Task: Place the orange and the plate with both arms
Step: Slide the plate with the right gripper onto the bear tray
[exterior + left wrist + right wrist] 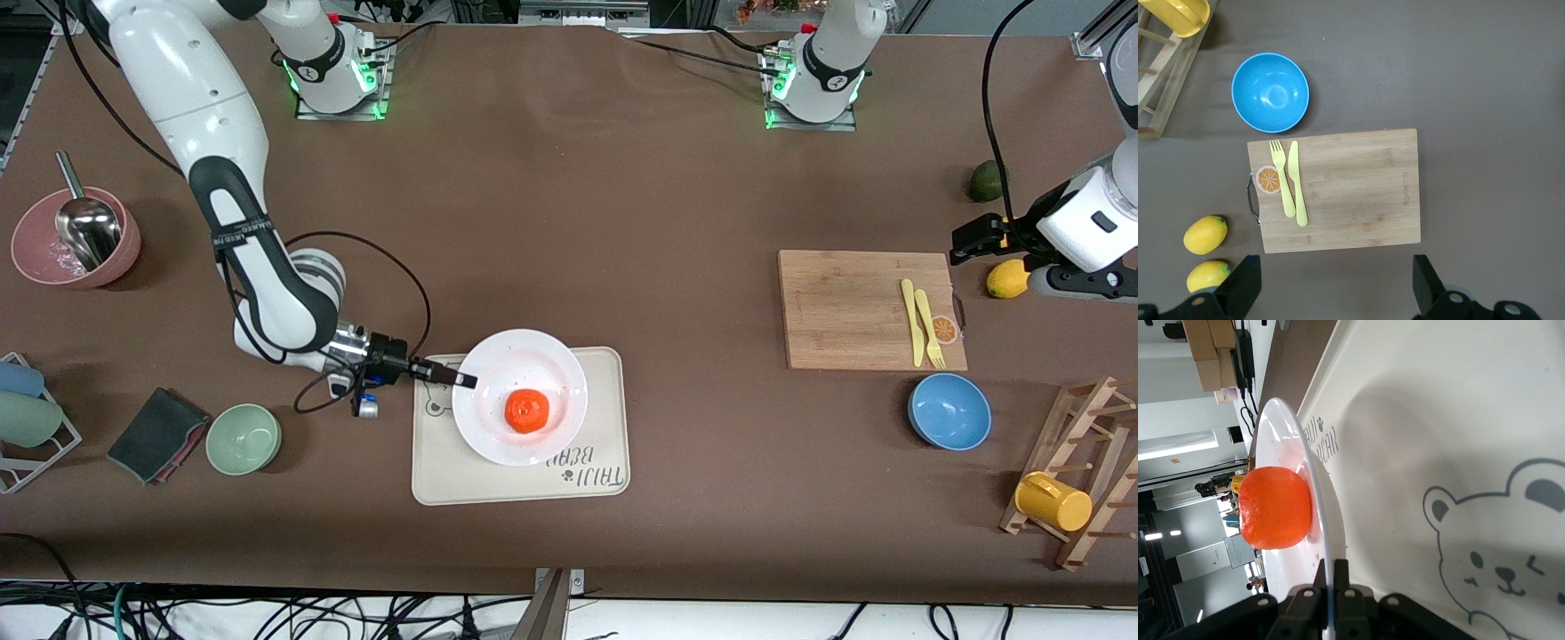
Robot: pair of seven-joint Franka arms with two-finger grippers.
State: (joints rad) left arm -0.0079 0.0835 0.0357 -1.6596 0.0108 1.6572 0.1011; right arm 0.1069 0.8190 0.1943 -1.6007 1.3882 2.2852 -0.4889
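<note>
Front view: the right gripper (pixel 452 377) reaches low from the right arm's end of the table, and its fingers (pixel 464 380) pinch the rim of the plate (pixel 498 360) on the side toward that end. The right wrist view confirms it: the two fingers (pixel 1342 573) are pressed together on the thin white rim of the plate (pixel 1295 433), one on each face. The plate lies over the cream tray (pixel 613 427), which sits near the table edge closest to the front camera, roughly midway along it. In the right wrist view the plate stands clear of the tray (pixel 1438 453) surface under most of its width; whether any part of it touches the tray cannot be determined. The orange (pixel 526 411) rests on the plate, in the part of its well nearer the front camera; in the right wrist view the orange (pixel 1275 507) sits against the well just inside the rim.

The left gripper (pixel 973 238) waits in the air at the left arm's end of the table, over bare table between the cutting board (pixel 845 311) and a lemon (pixel 1007 278). In the left wrist view its fingers (pixel 1245 283) are spread wide and hold nothing. A yellow fork (pixel 1281 177) and knife (pixel 1297 181) lie on the cutting board (pixel 1358 193), and a blue bowl (pixel 1270 92) stands just beside it.
</note>
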